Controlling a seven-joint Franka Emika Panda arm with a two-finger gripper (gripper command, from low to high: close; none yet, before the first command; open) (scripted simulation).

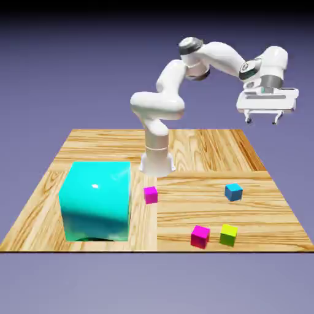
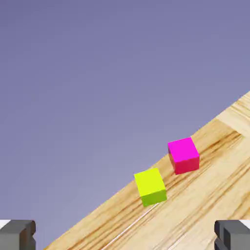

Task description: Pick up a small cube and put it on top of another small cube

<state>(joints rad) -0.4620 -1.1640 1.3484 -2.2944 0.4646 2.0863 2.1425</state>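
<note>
The small blue cube (image 1: 233, 192) rests on the wooden table (image 1: 202, 147) toward the exterior view's right. The small lime cube (image 1: 228, 234) (image 2: 150, 186) lies nearer the front edge, with a magenta cube (image 1: 200, 236) (image 2: 183, 155) close beside it. My gripper (image 1: 261, 119) hangs high in the air above the table's far right, well above the blue cube, open and empty. In the hand view both grey fingertips (image 2: 17, 234) sit wide apart at the bottom corners, and the blue cube is out of that view.
A huge glossy cyan cube (image 1: 96, 200) stands on the table's left side in the exterior view. A second small magenta cube (image 1: 150, 195) lies just right of it, near the robot base (image 1: 157, 163). The table edge runs diagonally through the hand view.
</note>
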